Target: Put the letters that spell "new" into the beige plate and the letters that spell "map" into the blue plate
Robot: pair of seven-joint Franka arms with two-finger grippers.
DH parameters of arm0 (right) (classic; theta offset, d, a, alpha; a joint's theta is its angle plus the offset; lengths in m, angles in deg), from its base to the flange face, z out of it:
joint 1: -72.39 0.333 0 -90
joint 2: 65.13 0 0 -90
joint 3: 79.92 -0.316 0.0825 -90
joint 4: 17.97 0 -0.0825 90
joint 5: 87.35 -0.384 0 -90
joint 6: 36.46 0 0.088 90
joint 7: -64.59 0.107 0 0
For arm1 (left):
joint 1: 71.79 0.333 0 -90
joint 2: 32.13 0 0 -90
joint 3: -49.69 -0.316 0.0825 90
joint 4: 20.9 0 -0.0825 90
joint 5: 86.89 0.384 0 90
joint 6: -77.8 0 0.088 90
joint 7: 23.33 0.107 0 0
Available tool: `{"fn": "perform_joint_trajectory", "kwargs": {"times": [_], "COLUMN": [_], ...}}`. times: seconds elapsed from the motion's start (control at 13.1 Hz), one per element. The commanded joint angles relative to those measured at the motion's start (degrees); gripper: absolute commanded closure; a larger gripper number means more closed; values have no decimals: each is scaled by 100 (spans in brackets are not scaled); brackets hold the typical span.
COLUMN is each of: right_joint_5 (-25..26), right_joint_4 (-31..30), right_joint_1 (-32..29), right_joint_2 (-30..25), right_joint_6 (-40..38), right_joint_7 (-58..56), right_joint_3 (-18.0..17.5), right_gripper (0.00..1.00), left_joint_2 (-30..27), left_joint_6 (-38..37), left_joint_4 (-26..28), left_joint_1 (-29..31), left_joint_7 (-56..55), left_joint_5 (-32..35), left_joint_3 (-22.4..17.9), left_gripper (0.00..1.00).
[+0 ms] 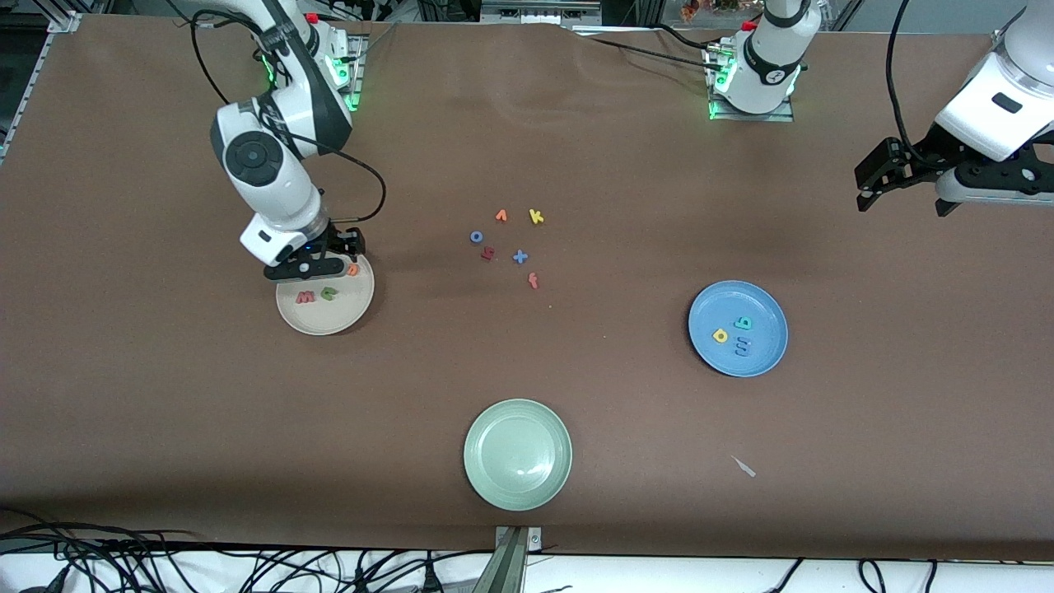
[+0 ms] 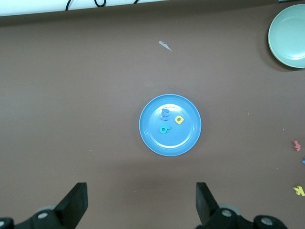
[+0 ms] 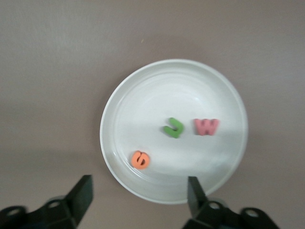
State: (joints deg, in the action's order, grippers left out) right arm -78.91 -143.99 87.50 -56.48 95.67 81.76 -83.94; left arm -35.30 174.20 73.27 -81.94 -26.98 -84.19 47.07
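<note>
The right gripper [image 3: 138,202] hangs over the round beige plate [image 3: 224,95] with its fingers apart and nothing between them; in the plate lie the tiny green foam n [image 3: 173,128], the pinkish-red foam w [image 3: 206,126] and the orange foam e [image 3: 140,160], each apart from the others. The round sky-blue plate [image 2: 188,138] holds the blue foam m [image 2: 166,113], yellow round-bowled letter [image 2: 179,119] and teal round-bowled letter [image 2: 164,129]; the left gripper [image 2: 141,202] waits spread wide over bare table near it. Such letters look feather-light, soft and thin, likely best pinched across their flat edges; both words appear placed.
</note>
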Motion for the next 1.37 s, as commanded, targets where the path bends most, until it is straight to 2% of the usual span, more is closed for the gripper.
{"fn": "perform_joint_trajectory", "kwargs": {"times": [0.0, 0.08, 0.23, 0.38, 0.46, 0.53, 1.3], "right_joint_5": [-35, -44, -253, -1156, -1352, -1319, -1310], "right_joint_4": [1443, 1997, 2580, 2933, 3056, 3118, 3154], "right_joint_1": [9, 0, 0, -8, -9, -9, 27], "right_joint_2": [-48, -22, -170, -381, -417, -434, -338], "right_joint_6": [-1692, -2256, -2847, -3357, -3551, -3719, -3808], "right_joint_7": [-38, -65, -283, -1378, -1653, -1708, -1647], "right_joint_3": [32, 41, 329, 899, 1163, 1235, 1210], "right_gripper": [0, 0, 0, 0, 0, 0, 0], "left_joint_2": [-52, -43, -35, -35, -35, -35, -35], "left_joint_6": [-113, -113, -113, -113, -113, -113, -122], "left_joint_4": [-39, -31, -31, -31, -31, -31, -22], "left_joint_1": [-57, -57, -49, -48, -40, -40, -22], "left_joint_7": [76, 76, 67, 67, 76, 76, 58], "left_joint_5": [169, 169, 169, 169, 169, 169, 169], "left_joint_3": [-10, -10, -10, -10, -10, -10, -10], "left_gripper": [0, 0, 0, 0, 0, 0, 0]}}
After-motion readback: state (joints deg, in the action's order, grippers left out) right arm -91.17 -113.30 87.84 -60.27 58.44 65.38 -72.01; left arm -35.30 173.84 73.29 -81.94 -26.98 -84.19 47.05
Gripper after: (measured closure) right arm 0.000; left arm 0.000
